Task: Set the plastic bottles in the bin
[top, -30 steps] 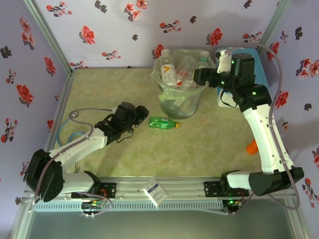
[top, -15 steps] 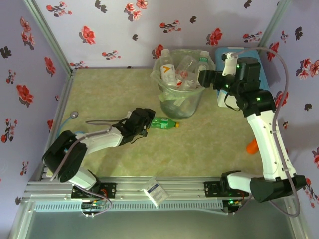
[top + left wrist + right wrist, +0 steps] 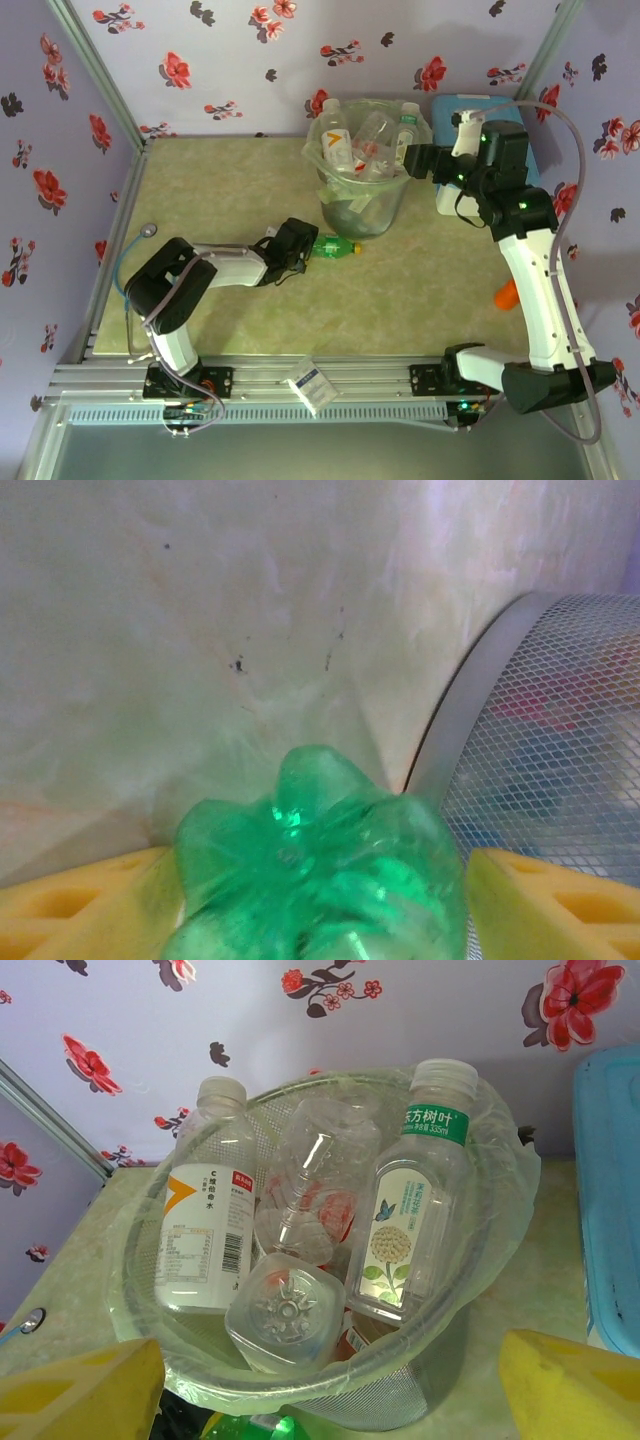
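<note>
The green bottle looks empty, so I judge it light, thin-walled and slick, apt to dent or squirt out of a hard pinch. I would hold it low on the body, near the lobed base. It lies on its side on the bench, just in front of the bin, with its base between my left fingers; they sit close against both flanks, though I cannot tell whether they clamp it. My right fingers stand wide apart, empty, near the bin's rim.
</note>
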